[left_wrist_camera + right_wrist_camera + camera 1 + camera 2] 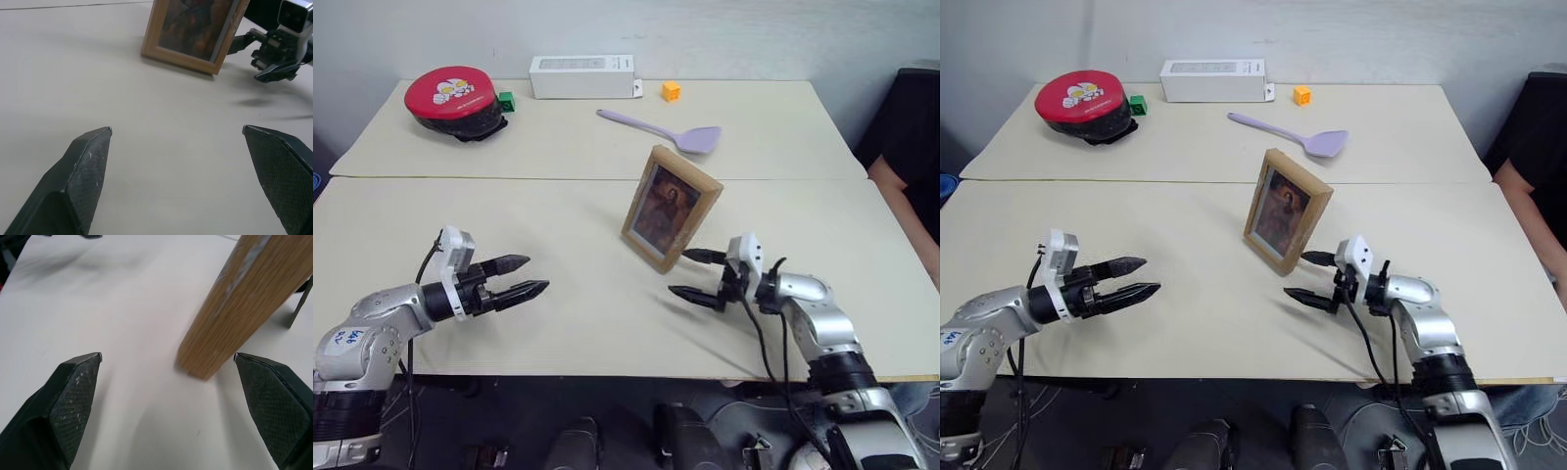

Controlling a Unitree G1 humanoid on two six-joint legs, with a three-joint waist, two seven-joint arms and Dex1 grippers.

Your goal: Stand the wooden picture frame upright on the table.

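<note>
Picture frame: the wooden picture frame (671, 209) is standing upright on the counter (558, 255), near the middle, just in front of the seam running across the top; it is leaning slightly back, with its brownish portrait facing the robot and turned a little toward the robot's left.
Frame support: in the right wrist view a thin dark leg is showing behind the frame's light-wood edge (244, 303), reaching down to the counter.
Right gripper: the right gripper (697, 275) is hovering low over the counter just beside the frame's lower right corner, pointing toward the robot's left; its jaws are standing wide apart and are gripping nothing, with a clear gap between them and the wood.
Left gripper: the left gripper (518, 277) is hanging over the front left part of the counter, well apart from the frame, pointing toward it; its jaws are spread wide and are holding nothing.
Far side of the counter: a white oblong box (582, 75) is lying along the back edge, with a small orange cube (671, 91) near its right end and a lilac spatula (666, 131) lying between the box and the frame.
Far left corner: a red-lidded round container (453, 101) is sitting there, with a small green block (506, 101) touching or just beside its right side.
Right edge: a person's arm (906, 211) in a dark sleeve is resting beside the counter.
</note>
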